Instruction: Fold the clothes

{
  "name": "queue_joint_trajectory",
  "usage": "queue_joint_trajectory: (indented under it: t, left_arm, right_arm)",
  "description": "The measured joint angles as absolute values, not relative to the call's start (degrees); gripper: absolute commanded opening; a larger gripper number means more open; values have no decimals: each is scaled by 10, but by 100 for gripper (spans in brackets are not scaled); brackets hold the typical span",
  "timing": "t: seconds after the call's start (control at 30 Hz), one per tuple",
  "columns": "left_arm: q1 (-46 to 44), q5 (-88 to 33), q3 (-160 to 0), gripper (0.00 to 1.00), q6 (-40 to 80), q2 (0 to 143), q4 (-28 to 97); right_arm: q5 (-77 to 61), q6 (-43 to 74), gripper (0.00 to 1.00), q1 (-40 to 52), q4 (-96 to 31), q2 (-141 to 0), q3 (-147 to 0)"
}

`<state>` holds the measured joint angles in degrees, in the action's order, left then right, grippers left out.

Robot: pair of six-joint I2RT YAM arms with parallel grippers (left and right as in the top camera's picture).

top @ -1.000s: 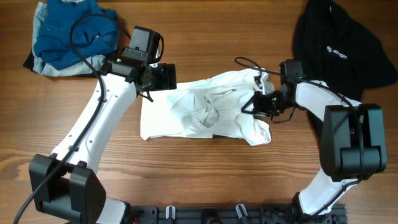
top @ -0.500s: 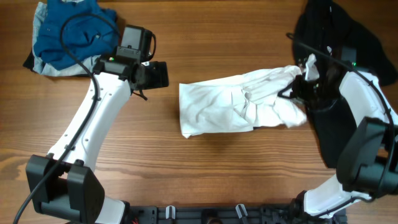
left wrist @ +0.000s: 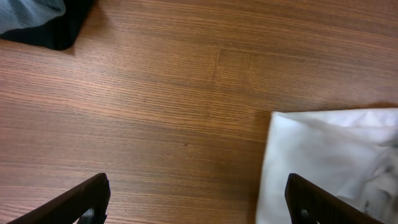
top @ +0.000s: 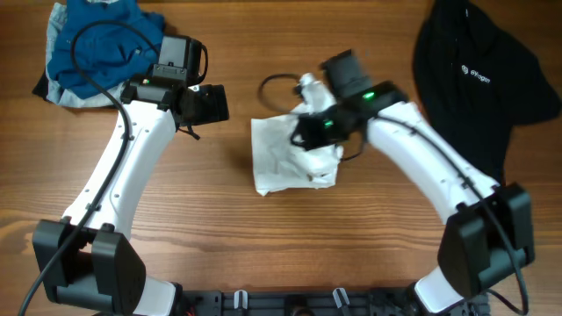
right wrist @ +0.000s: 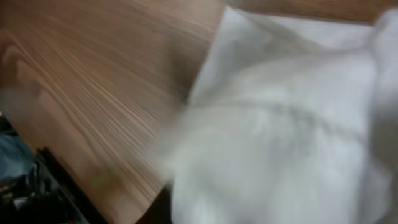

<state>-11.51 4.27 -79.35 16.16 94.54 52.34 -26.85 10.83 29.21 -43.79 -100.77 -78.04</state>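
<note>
L gripper (left wrist: 198,186): jaws spread wide, nothing btwn them. My L wrist cam shows only bare wood under the gap. On the overhead it sits upper left of centre, just left of the white T-shirt (top: 283,165) and apart from it.

R gripper (top: 306,133): it's raised over the top edge of that shirt, centre frame. Can't tell if the jaws are clenched on cloth or released. The overhead hides the tips under the wrist body, and the R wrist pic is too blurred to make out fingers. It shows only white fabric across the right and bottom, w/ wood grain upper left.

The shirt is crumpled into a rough block a bit left of centre on the table (top: 263,254). A small bunch of white pokes up behind the R wrist. In the L wrist cam, its left edge and upper corner fill the lower right.

Black shirt (top: 474,53), small white logo showing, lies upper right, well apart from the white one. Blue garments (top: 97,44) are heaped in the upper left corner, w/ a pale layer and a dark one peeking out beneath. The L arm's cable loops over that heap.
</note>
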Motion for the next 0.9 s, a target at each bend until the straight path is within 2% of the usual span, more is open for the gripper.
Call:
queue_joint_trajectory:
  t: [0.03,0.07,0.17,0.37,0.57,0.9]
  left_arm:
    - [-115,43,-794,90,162,945,523]
    - [-115,44,-794,90,162,945,524]
    - [-112,46,-794,90,162,945,524]
    - [-91,47,-794,90,162,945,524]
    - [-75,47,-794,93,162,945,522]
    - [-74,47,-794,96,158,945,514]
  right_arm:
    - [-262,122,48,317,-428,-1011,-781]
    - [-258,130,59,337,-425,-1014,-781]
    - [-254,141,66,362,-422,-1020,-781]
    - [-252,140,66,324,-448,-1019,-799]
    - [-178,113,62,279,-560,-983,-835]
    - [-162,86,56,314,-596,-1024,-765]
